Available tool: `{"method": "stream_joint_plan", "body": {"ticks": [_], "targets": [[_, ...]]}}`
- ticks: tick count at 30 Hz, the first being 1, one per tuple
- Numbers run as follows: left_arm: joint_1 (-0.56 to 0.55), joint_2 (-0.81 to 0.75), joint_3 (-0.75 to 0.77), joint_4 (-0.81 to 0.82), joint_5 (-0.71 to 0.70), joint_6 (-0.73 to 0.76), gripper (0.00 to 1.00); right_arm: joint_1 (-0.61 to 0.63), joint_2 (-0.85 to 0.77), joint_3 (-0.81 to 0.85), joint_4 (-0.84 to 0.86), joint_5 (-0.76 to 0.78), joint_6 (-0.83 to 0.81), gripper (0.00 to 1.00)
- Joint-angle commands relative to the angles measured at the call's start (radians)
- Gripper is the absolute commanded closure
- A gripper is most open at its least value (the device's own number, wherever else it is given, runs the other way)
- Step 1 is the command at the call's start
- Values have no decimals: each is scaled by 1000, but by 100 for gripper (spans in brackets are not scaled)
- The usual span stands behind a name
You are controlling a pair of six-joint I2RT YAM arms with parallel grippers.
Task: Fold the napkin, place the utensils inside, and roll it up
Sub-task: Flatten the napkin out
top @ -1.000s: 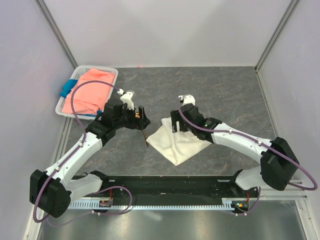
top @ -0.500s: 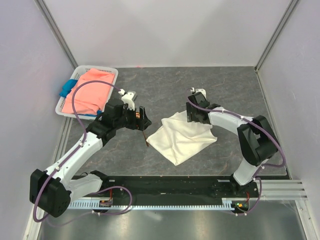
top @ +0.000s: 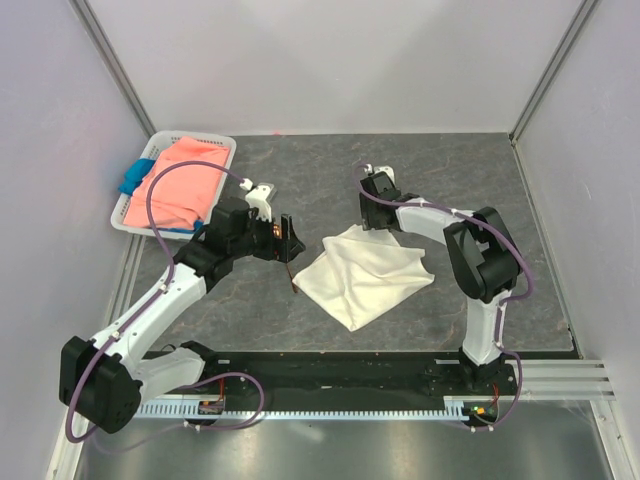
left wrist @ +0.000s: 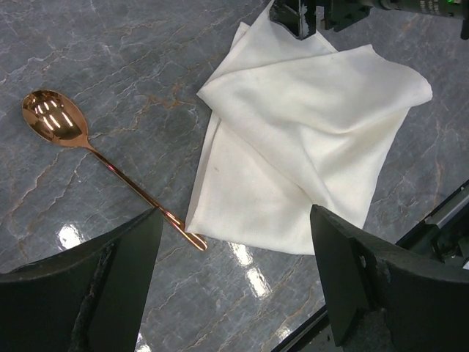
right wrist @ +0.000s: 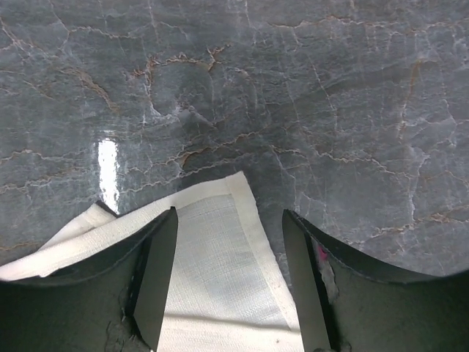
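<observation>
The off-white napkin (top: 366, 272) lies rumpled and partly folded over itself on the grey table; the left wrist view shows all but its far corner. The copper spoon (left wrist: 110, 169) lies just left of it, with its handle end touching the napkin's left edge (top: 293, 281). My right gripper (top: 370, 215) is down at the napkin's far corner (right wrist: 220, 249). That corner lies flat between the gripper's (right wrist: 231, 286) parted fingers, unpinched. My left gripper (top: 287, 242) hovers open above the spoon, left of the napkin, holding nothing.
A white basket (top: 218, 145) stands at the far left with a salmon-pink cloth (top: 180, 185) and a blue cloth (top: 132, 180) in it. Grey walls enclose the table on three sides. The black mounting rail (top: 340, 370) runs along the near edge.
My right arm has swung away from the napkin's middle to its far corner, and its jaws have narrowed. The napkin lies as it did before. The left arm has stayed put.
</observation>
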Motion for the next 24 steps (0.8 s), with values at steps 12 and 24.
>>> {"method": "stream_joint_plan", "body": {"ticks": [12, 24], "targets": [[-25, -8, 47, -7, 34, -4, 11, -22, 59, 51, 22, -23, -15, 42], [-37, -17, 47, -7, 37, -4, 11, -56, 96, 44, 2, -123, -24, 65]]}}
